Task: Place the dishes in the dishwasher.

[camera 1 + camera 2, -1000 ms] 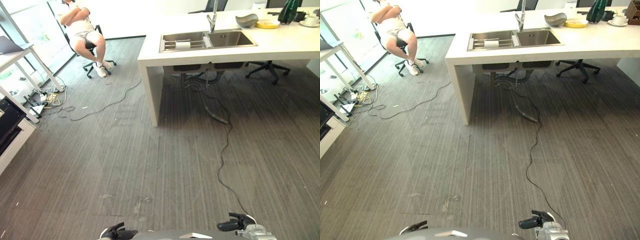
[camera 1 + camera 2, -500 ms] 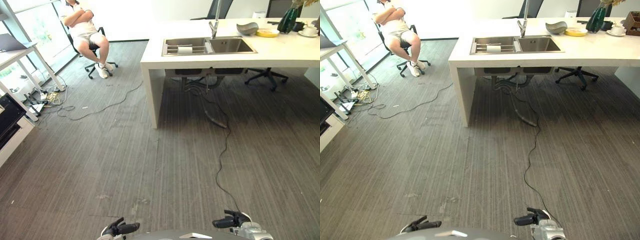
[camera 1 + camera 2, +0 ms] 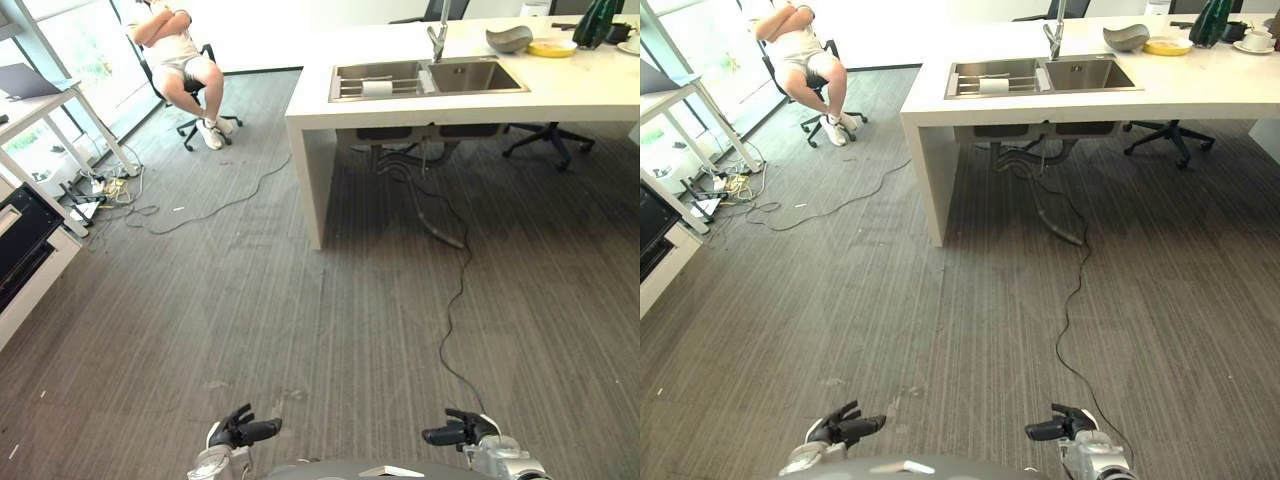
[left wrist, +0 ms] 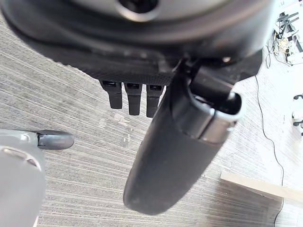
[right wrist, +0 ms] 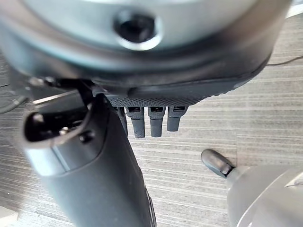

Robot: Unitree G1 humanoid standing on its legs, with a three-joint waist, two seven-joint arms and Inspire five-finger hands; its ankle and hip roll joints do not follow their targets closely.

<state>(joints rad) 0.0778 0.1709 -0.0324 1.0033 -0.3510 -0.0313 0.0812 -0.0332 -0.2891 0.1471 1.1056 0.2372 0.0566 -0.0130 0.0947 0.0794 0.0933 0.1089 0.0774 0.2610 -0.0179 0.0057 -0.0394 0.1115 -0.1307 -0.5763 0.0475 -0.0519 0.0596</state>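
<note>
A grey bowl (image 3: 509,39) and a yellow plate (image 3: 552,47) stand on the white counter (image 3: 560,90) at the far right, beyond a steel sink (image 3: 430,78). A white cup on a saucer (image 3: 1257,42) sits at the counter's right end. Both hands hang low at the near edge, far from the counter. My left hand (image 3: 240,432) is open with straight fingers (image 4: 134,97) over bare floor. My right hand (image 3: 462,432) is open too, and its fingers (image 5: 156,120) hold nothing.
A person sits on an office chair (image 3: 185,50) at the far left. A black-fronted appliance (image 3: 25,250) stands at the left edge, near a desk with a laptop (image 3: 35,85). Cables (image 3: 200,205) trail over the grey carpet. Another chair (image 3: 548,140) stands behind the counter.
The camera has shifted, so the counter and the person sit differently in the picture. Both hands show a little more at the bottom edge; they stay open and hold nothing.
</note>
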